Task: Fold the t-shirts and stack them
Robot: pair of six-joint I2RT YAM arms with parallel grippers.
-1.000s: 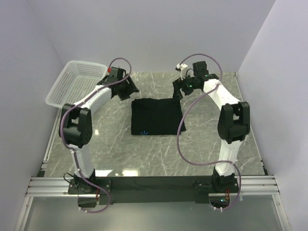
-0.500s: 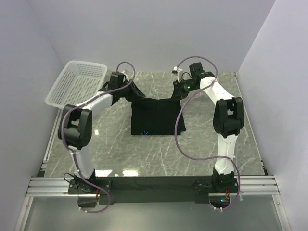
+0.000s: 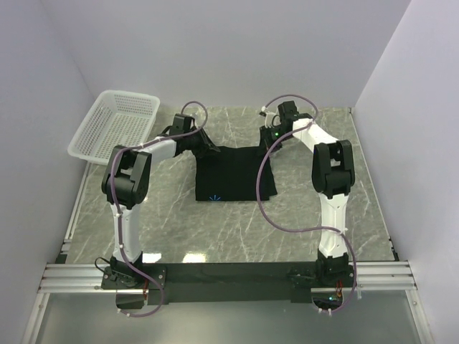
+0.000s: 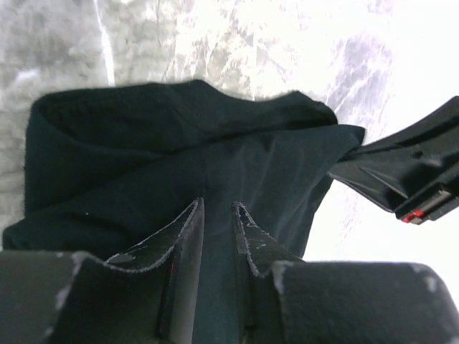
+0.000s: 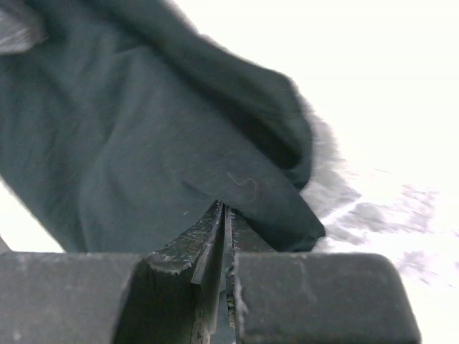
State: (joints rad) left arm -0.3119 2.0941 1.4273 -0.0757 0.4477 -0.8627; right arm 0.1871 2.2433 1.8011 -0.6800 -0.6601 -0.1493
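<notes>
Black t-shirt [image 3: 231, 174]: right tool [image 5: 224, 212] pinches its far edge, left tool is just over it, holding nothing.

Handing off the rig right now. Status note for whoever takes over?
Left gripper: fingers nearly together, just over the t-shirt near its far left corner, holding nothing.
Right gripper: shut on the far right corner.
T-shirt: mid-table, already folded to a rectangle; only one visible.
Left to do: finish the fold, then stack.
White basket: far left, not involved.
</notes>
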